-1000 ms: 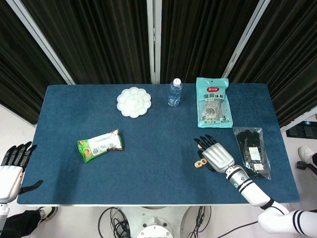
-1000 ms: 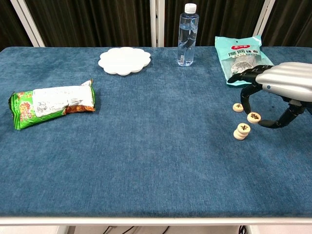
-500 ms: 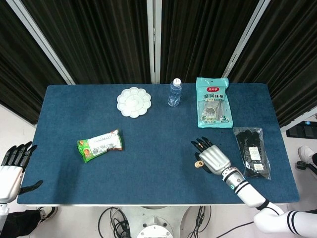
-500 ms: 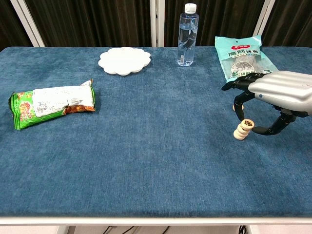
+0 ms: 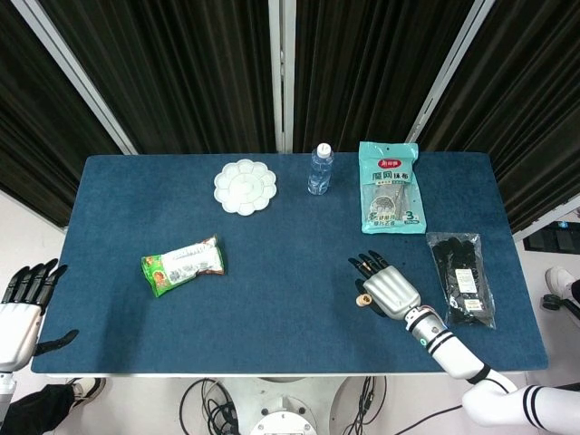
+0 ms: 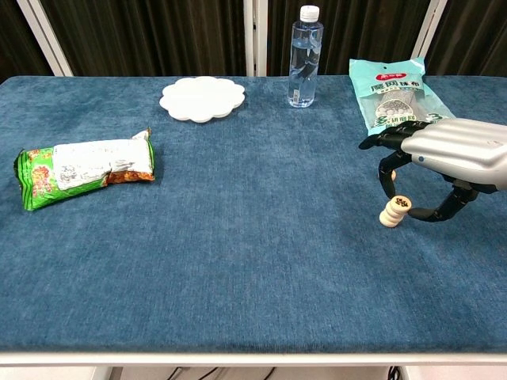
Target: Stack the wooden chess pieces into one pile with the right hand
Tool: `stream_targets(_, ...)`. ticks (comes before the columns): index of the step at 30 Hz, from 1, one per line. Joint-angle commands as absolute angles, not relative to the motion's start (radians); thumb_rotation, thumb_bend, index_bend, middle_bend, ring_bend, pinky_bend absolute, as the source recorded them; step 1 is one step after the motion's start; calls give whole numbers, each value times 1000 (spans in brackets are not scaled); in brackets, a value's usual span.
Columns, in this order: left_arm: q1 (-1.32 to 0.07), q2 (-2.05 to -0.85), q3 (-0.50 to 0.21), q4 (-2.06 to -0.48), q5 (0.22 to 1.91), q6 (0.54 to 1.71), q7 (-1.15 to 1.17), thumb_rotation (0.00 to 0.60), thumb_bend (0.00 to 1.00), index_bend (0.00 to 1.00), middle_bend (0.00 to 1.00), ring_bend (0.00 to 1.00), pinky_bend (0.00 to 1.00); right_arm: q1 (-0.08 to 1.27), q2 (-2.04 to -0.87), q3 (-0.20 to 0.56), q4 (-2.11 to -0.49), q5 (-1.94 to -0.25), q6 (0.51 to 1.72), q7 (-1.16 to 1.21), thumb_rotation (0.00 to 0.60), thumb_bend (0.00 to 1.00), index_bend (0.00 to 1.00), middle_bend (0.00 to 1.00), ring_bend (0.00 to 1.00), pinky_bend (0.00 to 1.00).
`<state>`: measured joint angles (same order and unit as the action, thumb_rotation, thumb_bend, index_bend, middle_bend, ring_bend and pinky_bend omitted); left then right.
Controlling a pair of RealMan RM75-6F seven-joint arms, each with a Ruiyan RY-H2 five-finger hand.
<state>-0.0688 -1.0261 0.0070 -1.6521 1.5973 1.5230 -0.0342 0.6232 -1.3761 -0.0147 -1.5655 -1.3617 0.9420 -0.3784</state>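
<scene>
A short pile of round wooden chess pieces stands on the blue table at the right. Its top piece sits tilted. My right hand arches over the pile from the right and pinches that top piece between a finger and the thumb. From the head view only the pile's edge shows, left of the right hand. Any loose piece behind the fingers is hidden. My left hand hangs off the table's left edge, fingers apart and holding nothing.
A green snack bag lies at the left. A white flower-shaped dish and a water bottle stand at the back. A teal packet lies just behind the right hand, a black packet to its right.
The right hand shifted left and lowered the piece it carried onto the pile. The loose piece behind it is now hidden by the fingers. The left hand has not moved.
</scene>
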Motion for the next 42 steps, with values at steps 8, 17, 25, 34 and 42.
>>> stream_targets(8,-68,-1027,6,-1649,1597,1526,-38,600,0,65,1,0,0,621,-1380,-10,-1561,-1358,936,-379,600,269,456,55,0,0)
stream_targets(17,-67,-1027,5,-1650,1598,1528,-37,600,0,66,1,0,0,620,-1376,-9,-1562,-1353,926,-379,600,263,369,44,0,0)
stream_targets(25,-66,-1026,5,-1650,1599,1530,-39,600,0,65,1,0,0,608,-1340,3,-1587,-1363,957,-362,600,249,303,39,0,0)
stream_targets(34,-69,-1028,6,-1652,1599,1525,-32,600,0,65,1,0,0,610,-1342,59,-1524,-1286,952,-316,600,248,265,38,0,0)
stream_targets(42,-71,-1029,6,-1650,1594,1518,-33,600,0,66,1,0,0,636,-1466,83,-1377,-1210,905,-338,600,229,256,36,0,0)
